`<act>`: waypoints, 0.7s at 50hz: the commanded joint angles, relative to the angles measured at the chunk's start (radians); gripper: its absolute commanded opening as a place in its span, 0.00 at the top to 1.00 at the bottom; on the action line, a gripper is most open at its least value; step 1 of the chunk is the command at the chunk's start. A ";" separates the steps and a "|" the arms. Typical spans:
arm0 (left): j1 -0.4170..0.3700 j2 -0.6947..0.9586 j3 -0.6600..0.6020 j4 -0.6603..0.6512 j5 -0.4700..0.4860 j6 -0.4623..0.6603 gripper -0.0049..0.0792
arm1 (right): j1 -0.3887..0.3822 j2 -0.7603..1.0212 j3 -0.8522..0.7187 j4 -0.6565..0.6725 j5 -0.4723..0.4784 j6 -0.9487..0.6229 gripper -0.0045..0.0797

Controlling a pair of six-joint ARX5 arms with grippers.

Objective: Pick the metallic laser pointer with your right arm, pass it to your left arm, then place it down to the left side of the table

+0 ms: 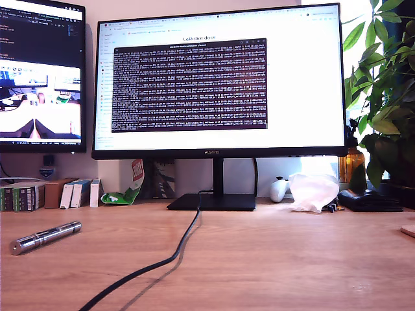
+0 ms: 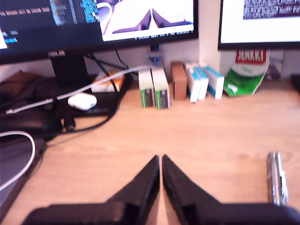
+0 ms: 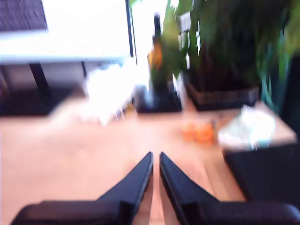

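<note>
Desk scene: light wooden table (image 1: 279, 259), two monitors behind it, plant at the exterior view's right; neither arm shows in the exterior view.

My first gripper (image 2: 161, 161): black pointed fingers drawn together, tips all but touching, nothing between them; it hangs over bare wood. My second gripper (image 3: 155, 159): same posture, closed to a thin slit, empty; its view is blurred, with the plant and some orange objects ahead.

Outward from the first gripper: the metallic laser pointer (image 2: 277, 177) lies flat on the wood off to one side of the jaws, apart from them, near the picture's edge. In the exterior view the metallic laser pointer (image 1: 45, 236) rests at that view's left, in front of a row of small boxes (image 1: 39, 194), well clear of the black cable (image 1: 172, 253) running down the middle.

Appearance: slim bright silver cylinder; ringed segments; one end a little wider; strong highlights.

Handling, judged: rigid metal, probably fairly dense for its size; polished and round, so likely slippery and prone to roll; grip across the mid-body at a ringed segment, jaws square to its axis, leaving one end free for a handover.
</note>
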 commanded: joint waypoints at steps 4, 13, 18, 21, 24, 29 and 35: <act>-0.004 -0.009 -0.031 -0.017 -0.002 -0.005 0.96 | -0.001 -0.006 -0.009 0.011 -0.003 0.000 0.90; -0.004 -0.009 -0.031 -0.018 -0.002 -0.005 0.96 | -0.001 -0.006 -0.009 0.011 -0.003 0.000 0.90; -0.004 -0.009 -0.031 -0.018 -0.003 -0.005 0.96 | 0.000 -0.006 -0.009 0.011 -0.001 0.000 0.90; -0.004 -0.009 -0.031 -0.018 -0.002 -0.005 0.96 | 0.005 -0.006 -0.009 0.011 -0.005 0.000 0.90; -0.004 -0.009 -0.031 -0.018 -0.003 -0.005 0.96 | -0.013 -0.006 -0.009 0.011 -0.006 -0.005 0.90; -0.004 -0.009 -0.031 -0.019 -0.002 -0.005 0.96 | -0.071 -0.006 -0.009 0.011 -0.003 -0.054 0.90; -0.004 -0.009 -0.031 -0.019 -0.003 -0.005 0.96 | -0.119 -0.006 -0.009 0.011 -0.003 -0.055 0.90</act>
